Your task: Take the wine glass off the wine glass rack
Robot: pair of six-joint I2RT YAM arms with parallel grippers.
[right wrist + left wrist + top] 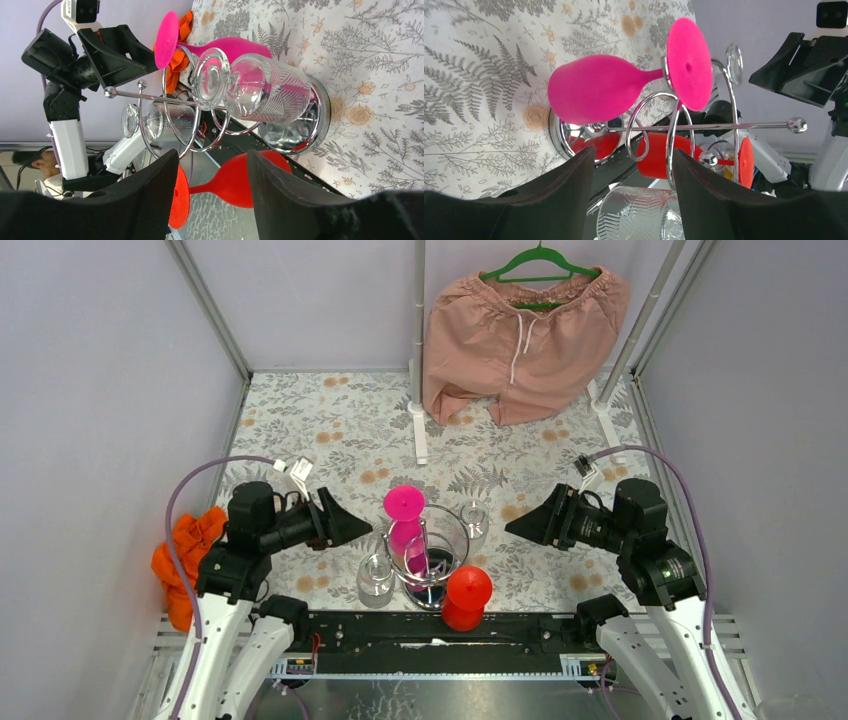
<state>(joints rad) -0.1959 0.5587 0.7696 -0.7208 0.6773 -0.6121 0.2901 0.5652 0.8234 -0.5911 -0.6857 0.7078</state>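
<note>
wine glass rack (295,136) near middle of table's front edge. wire rings half hidden behind glasses, mirror base partly covered. four glasses hang on it bowl-down, feet in loops: pink wine glass (594,95) far-left, red wine glass (235,182) near-right, two clear wine glasses (270,87) near-left and far-right, faint in top view. left gripper (633,152) spread, pinching nothing, left of rack, apart. right gripper (212,154) spread, right of rack, apart. finger bases cut off at frame edge.

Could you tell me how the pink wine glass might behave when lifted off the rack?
The pink wine glass looks matte and opaque, probably plastic: light, hardly fragile. Its broad foot hangs in the wire rack, so it may snag.
</note>
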